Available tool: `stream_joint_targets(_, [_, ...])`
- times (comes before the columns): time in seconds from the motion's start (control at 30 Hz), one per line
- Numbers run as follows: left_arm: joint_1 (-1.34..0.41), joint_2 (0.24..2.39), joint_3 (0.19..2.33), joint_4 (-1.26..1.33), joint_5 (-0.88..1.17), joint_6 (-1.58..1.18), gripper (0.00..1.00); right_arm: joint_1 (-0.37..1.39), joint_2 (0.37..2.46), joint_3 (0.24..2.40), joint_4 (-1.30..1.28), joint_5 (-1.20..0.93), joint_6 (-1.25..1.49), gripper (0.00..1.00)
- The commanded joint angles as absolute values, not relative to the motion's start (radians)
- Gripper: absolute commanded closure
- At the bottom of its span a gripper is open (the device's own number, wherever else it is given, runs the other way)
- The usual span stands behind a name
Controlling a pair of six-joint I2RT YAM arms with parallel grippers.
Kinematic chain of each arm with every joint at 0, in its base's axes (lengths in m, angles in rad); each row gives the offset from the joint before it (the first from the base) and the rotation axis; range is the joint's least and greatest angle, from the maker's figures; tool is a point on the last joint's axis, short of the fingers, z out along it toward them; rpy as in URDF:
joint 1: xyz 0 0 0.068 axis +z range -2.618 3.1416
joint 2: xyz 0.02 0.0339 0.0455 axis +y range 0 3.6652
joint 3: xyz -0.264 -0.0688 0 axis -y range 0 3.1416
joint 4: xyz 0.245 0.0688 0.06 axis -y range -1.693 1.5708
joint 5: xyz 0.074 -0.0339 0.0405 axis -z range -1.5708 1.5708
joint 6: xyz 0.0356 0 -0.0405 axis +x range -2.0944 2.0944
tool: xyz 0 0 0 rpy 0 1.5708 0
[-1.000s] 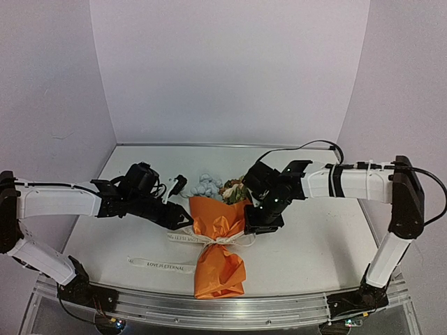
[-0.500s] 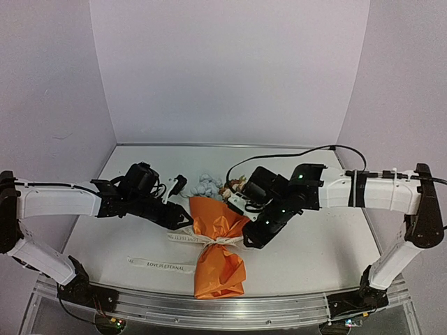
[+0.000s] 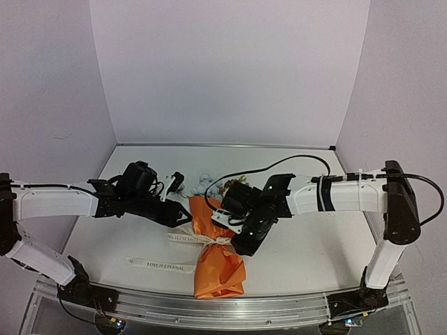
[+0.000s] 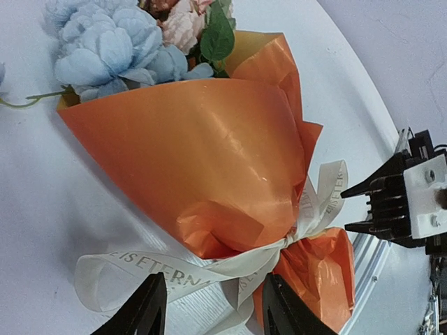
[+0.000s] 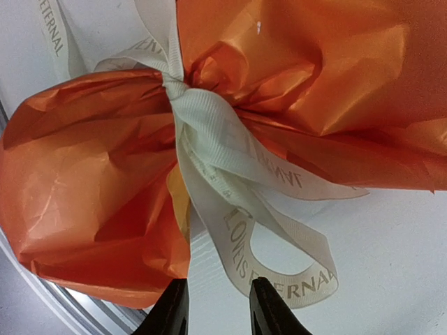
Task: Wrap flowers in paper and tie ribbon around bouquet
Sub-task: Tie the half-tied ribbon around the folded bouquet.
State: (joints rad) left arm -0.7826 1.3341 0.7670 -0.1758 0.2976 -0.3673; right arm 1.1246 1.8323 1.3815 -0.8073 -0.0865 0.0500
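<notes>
The left pincer gapes wide and the right pincer narrowly, both empty, flanking the bouquet tied with ribbon.

From above, the body of your right gripper covers its own fingers and part of the bouquet. The right wrist view leaves the bouquet's wide end out of frame. The left wrist view clips the flowers at its top edge.

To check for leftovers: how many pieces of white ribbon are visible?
2: one white translucent lettered ribbon tied around the orange paper bouquet; one loose strip lying left of its narrow end. They might connect unseen.
</notes>
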Motion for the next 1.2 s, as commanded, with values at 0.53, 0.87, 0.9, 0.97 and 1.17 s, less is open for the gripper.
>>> stream_joint_targets(0.53, [-0.730, 1.229, 0.581, -0.196, 0.218, -0.628, 0.49, 1.161, 1.898, 1.452, -0.769, 0.056, 0.033, 0.98])
stream_joint_targets(0.87, [-0.732, 1.301, 0.579, -0.154, 0.184, -0.786, 0.44, 1.164, 1.873, 1.445, -0.778, 0.043, 0.050, 1.00])
stream_joint_targets(0.9, [-0.733, 1.318, 0.586, -0.153, 0.183, -0.774, 0.43, 1.164, 1.873, 1.446, -0.779, 0.042, 0.052, 1.00])
stream_joint_targets(0.97, [-0.733, 1.343, 0.599, -0.156, 0.171, -0.750, 0.42, 1.164, 1.874, 1.447, -0.779, 0.040, 0.054, 1.00])
stream_joint_targets(1.17, [-0.733, 1.397, 0.631, -0.165, 0.169, -0.711, 0.40, 1.164, 1.875, 1.457, -0.787, 0.033, 0.057, 1.00])
